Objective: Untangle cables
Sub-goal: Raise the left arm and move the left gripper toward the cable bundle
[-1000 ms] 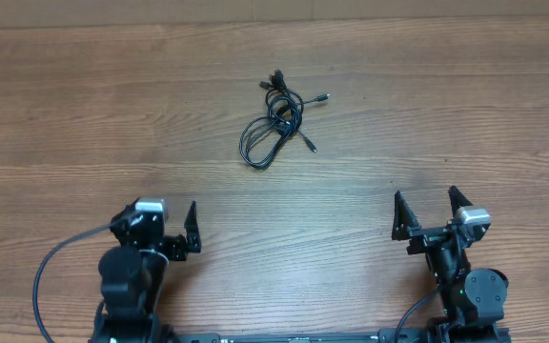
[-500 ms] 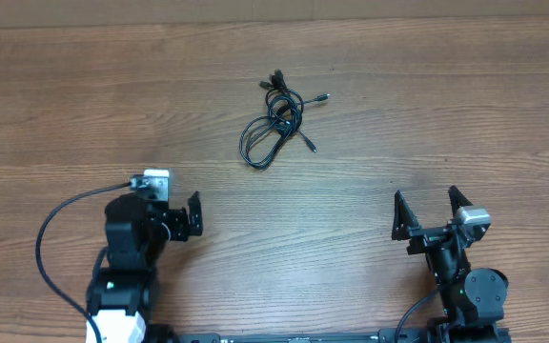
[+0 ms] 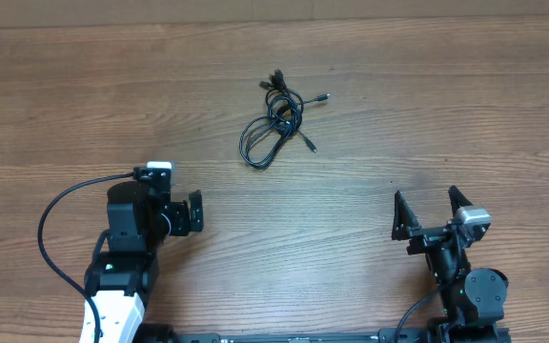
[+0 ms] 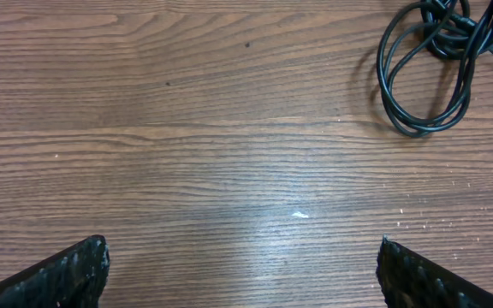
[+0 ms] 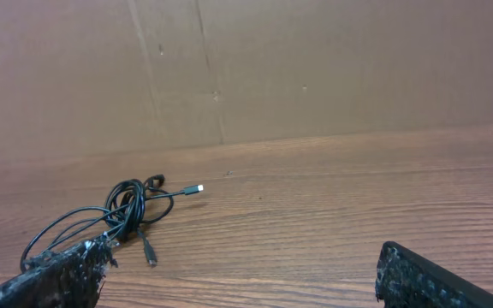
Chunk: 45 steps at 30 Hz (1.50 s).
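The cables (image 3: 274, 119) lie as a small black tangle of loops on the far middle of the wooden table, with two plug ends sticking out to the right. My left gripper (image 3: 196, 211) is open and empty, near and to the left of them. In the left wrist view the cables (image 4: 418, 131) sit at the top right, well beyond the left gripper (image 4: 242, 248). My right gripper (image 3: 427, 202) is open and empty at the near right. Its wrist view has the cables (image 5: 131, 210) far off to the left of the right gripper (image 5: 242, 250).
The wooden table (image 3: 446, 95) carries nothing else. A brown cardboard wall (image 5: 229, 68) stands along its far edge. A thick black wire (image 3: 50, 224) loops out from the left arm at the near left.
The left arm has moved forward and turned, bringing its gripper a little closer to the cables. The right arm and the cables have not moved.
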Each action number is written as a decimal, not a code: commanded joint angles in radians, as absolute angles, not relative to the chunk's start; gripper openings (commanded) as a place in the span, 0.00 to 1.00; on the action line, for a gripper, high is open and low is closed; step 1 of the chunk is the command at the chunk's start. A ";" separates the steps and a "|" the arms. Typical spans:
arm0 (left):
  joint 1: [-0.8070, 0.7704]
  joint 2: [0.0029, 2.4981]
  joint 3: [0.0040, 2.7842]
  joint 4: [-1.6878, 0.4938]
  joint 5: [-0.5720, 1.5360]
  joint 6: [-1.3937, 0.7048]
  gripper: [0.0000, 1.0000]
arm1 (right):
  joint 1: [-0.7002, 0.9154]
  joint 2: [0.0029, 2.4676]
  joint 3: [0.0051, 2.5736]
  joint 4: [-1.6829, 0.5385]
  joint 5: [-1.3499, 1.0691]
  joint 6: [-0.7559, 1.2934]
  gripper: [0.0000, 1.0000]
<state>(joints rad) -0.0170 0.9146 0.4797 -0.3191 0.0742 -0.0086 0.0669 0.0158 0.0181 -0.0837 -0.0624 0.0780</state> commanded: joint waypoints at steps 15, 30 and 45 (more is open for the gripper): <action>-0.012 0.916 0.520 -0.334 0.124 0.020 1.00 | 0.072 0.014 0.009 -0.081 -0.053 0.078 1.00; -0.012 0.916 0.520 -0.328 0.129 0.020 1.00 | 0.072 0.014 0.009 -0.081 -0.053 0.078 1.00; -0.014 0.943 0.527 -0.334 0.206 0.073 1.00 | 0.072 0.014 0.009 -0.081 -0.053 0.078 1.00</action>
<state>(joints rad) -0.0170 0.9241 0.4915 -0.3336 0.1509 0.0368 0.0673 0.0158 0.0181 -0.0830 -0.0624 0.0780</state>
